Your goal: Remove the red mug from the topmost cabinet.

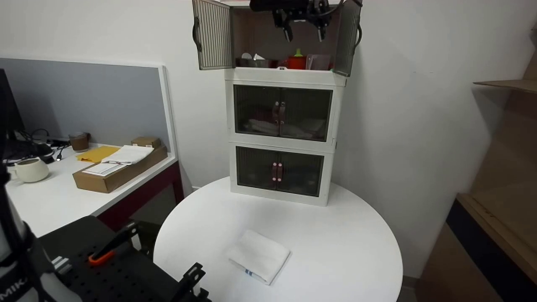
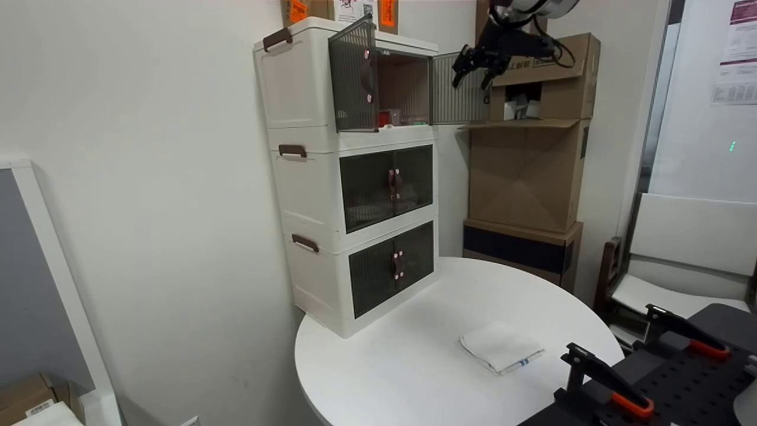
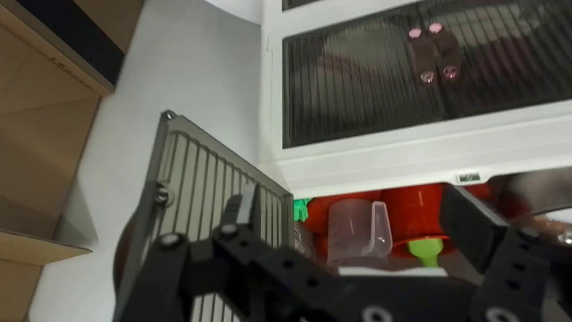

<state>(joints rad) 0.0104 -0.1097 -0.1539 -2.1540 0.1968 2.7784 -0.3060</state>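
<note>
The black gripper has round silvery screws; the whitish arm, lettered "MIK", carries looping black cable.

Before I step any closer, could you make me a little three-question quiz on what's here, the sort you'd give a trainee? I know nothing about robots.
1. True or false: the black gripper is open and not yet holding the red mug.

2. Multiple choice: which of these stands open?
A) the lowest cabinet
B) the middle cabinet
C) the topmost cabinet

3. Fill in the missing word: a folded white cloth with blue stripes near one edge lies on a round white ____.

Key:
1. True; its jaws stand apart with nothing between them.
2. C
3. table
</note>
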